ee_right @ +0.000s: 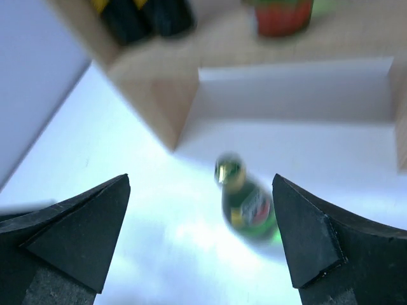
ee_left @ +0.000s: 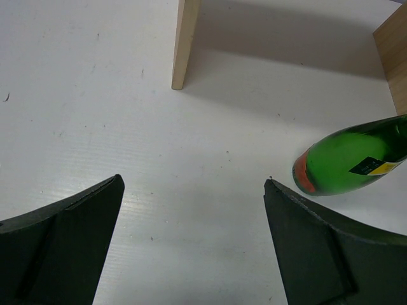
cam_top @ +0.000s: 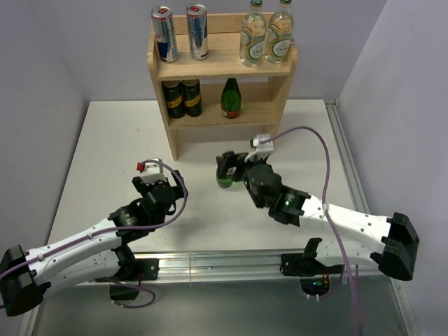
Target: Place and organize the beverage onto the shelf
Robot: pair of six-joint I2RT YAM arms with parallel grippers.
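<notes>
The light wood shelf (cam_top: 220, 64) stands at the back centre. Its top tier holds two silver-and-blue cans (cam_top: 163, 33) and two clear glass bottles (cam_top: 265, 33). The lower tier holds two dark drinks with yellow labels (cam_top: 181, 97) and one green bottle (cam_top: 231, 98). A second green bottle (cam_top: 225, 173) stands on the table in front of the shelf. My right gripper (cam_top: 232, 168) is open above it, and the bottle (ee_right: 247, 202) shows blurred below the jaws, near the right finger, not gripped. My left gripper (cam_top: 155, 183) is open and empty, with the bottle's base (ee_left: 346, 166) to its right.
The shelf's left side panel foot (ee_left: 185, 44) and right panel (ee_left: 394, 57) stand on the white table (cam_top: 112, 154). A metal rail (cam_top: 224, 262) runs along the near edge. A purple cable (cam_top: 318, 143) loops over the right arm.
</notes>
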